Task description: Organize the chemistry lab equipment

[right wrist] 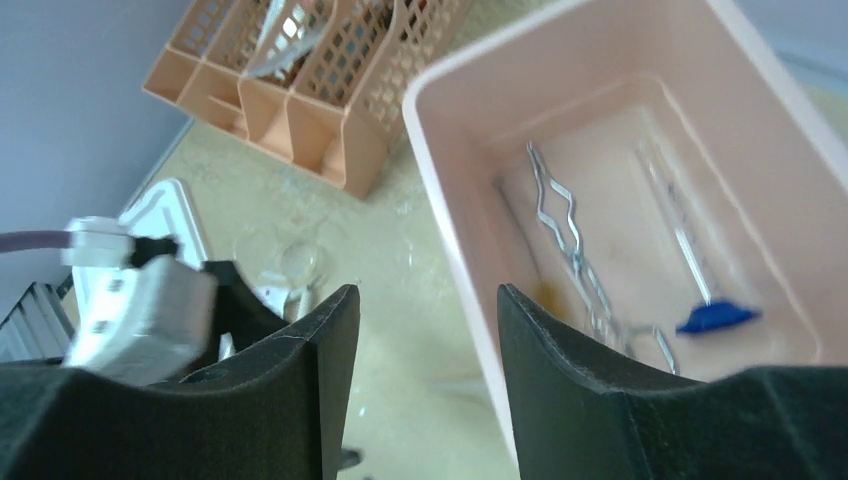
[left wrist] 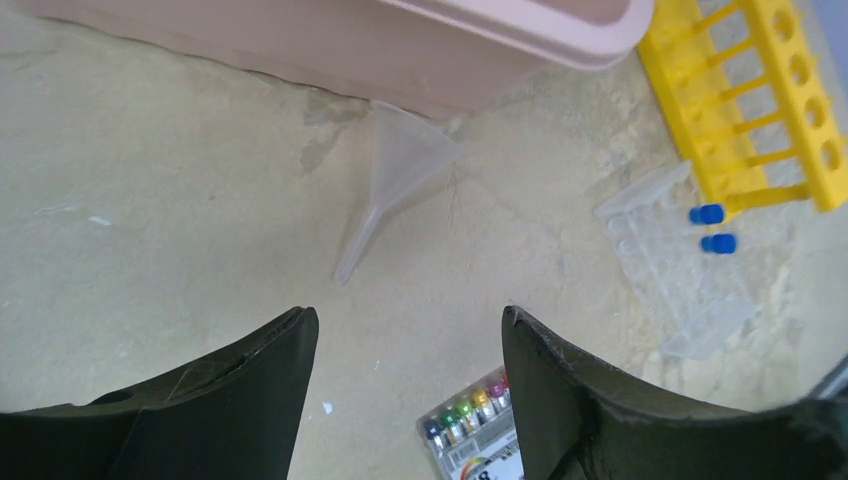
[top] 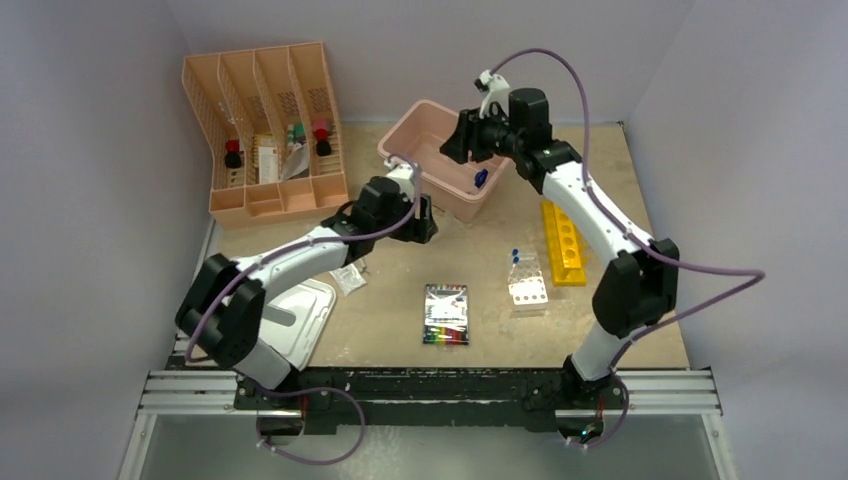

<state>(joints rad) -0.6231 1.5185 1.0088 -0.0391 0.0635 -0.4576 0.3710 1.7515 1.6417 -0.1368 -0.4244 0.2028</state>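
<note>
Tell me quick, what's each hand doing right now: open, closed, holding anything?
Left hand: open, holding nothing.
Right hand: open, holding nothing.

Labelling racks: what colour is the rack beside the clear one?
Yellow rack, clearest in left wrist view.

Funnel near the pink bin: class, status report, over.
Left gripper open, empty. Right gripper open above pink bin. Funnel lying on side by bin, nothing blocking.

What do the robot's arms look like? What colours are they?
Both the left arm and right arm have white tube-like links joined by chunky black joints. A thin purple cable loops along each. Each ends in two wide black fingers.
</note>
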